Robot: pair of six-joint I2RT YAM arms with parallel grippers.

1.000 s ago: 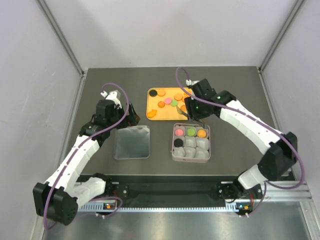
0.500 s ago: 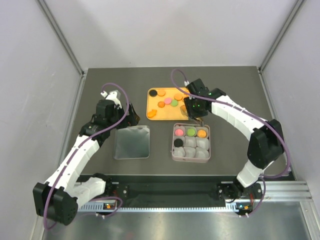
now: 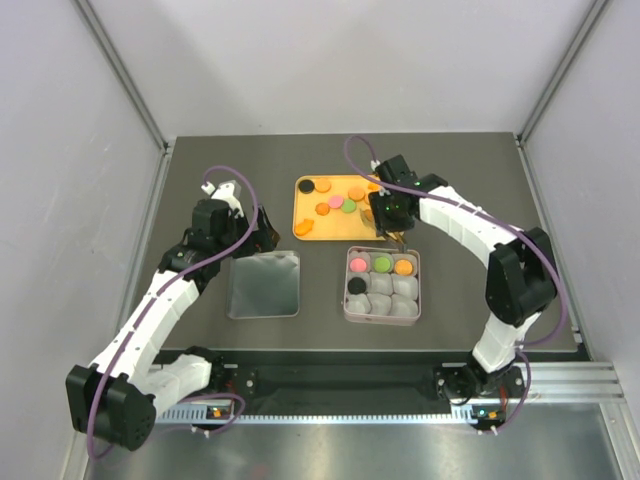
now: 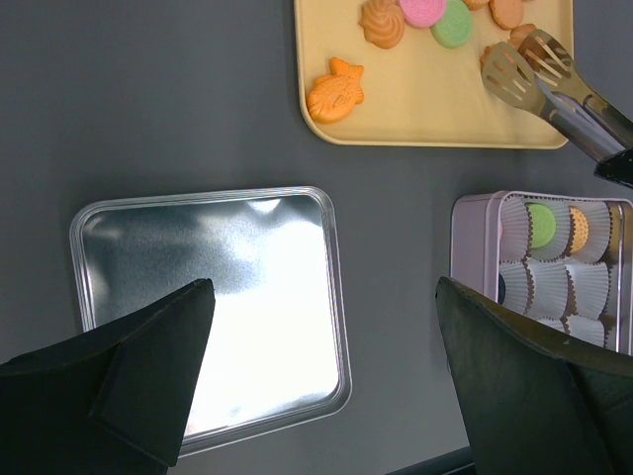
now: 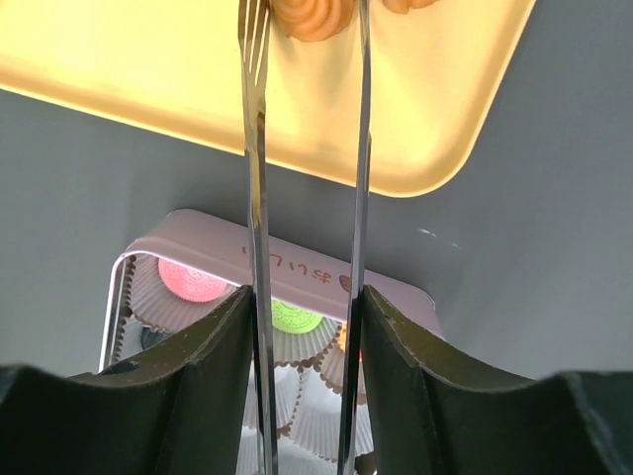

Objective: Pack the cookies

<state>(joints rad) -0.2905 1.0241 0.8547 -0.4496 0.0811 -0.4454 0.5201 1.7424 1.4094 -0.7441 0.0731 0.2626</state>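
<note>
A: How is the left arm [image 3: 165, 295] posed?
B: It runs from its base at the near left up and away, with the wrist turned toward the middle. The left end effector [image 4: 324, 297] slants down toward the middle, fingers spread wide, nothing between them.
A: And the right arm [image 3: 470, 225]?
B: It is bent sharply at the elbow out on the right, and the forearm reaches back toward the centre. The right end effector [image 5: 305, 332] points downward, partly closed on tongs [image 5: 255, 198], one finger pressing each blade from outside

Orange swirl cookie [image 5: 313, 17] (half beyond top edge)
</note>
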